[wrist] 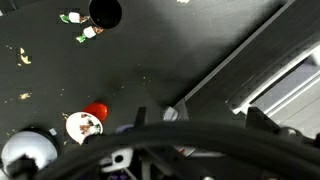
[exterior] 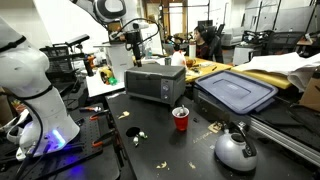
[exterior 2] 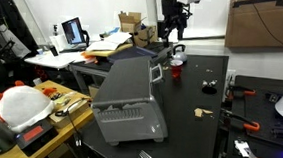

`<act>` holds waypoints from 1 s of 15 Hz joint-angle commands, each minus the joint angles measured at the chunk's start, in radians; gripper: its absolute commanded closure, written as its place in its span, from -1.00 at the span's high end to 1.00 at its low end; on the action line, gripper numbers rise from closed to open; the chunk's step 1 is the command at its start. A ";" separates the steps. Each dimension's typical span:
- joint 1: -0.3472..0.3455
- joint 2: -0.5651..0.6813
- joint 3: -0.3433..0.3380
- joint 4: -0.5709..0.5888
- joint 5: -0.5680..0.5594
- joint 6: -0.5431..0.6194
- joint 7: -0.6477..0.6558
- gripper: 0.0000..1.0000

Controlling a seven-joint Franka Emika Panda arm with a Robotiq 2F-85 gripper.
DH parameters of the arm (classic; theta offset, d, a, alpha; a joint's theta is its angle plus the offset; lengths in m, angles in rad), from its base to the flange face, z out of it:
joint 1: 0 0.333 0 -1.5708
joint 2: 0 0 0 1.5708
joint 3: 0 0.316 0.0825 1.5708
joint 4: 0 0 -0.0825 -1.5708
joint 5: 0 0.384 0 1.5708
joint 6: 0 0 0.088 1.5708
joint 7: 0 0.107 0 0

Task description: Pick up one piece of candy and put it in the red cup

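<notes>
Red cup (exterior: 181, 119) — upright, near toaster oven (exterior: 154, 83)

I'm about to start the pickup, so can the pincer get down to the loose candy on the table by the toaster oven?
Probably yes. The pincer hangs high over the table, and that candy lies on bare tabletop with nothing over it. The toaster oven and the red cup stand apart from it.

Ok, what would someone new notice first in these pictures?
The grey toaster oven stands at one end of the black table, with the small red cup close by its corner. Scattered candy pieces lie around them, and the end effector hangs high above.
</notes>
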State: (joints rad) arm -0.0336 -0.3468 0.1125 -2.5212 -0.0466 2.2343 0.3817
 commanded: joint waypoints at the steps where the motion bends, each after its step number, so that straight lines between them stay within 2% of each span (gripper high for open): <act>1: -0.058 0.140 -0.007 0.091 -0.081 0.059 0.093 1.00; 4: -0.086 0.247 -0.037 0.164 -0.132 0.064 0.154 1.00; 9: -0.077 0.372 -0.111 0.253 -0.169 0.028 0.226 1.00; 15: -0.065 0.431 -0.184 0.253 -0.219 0.048 0.286 1.00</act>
State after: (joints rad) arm -0.1185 0.0655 -0.0367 -2.2756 -0.2172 2.2798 0.5939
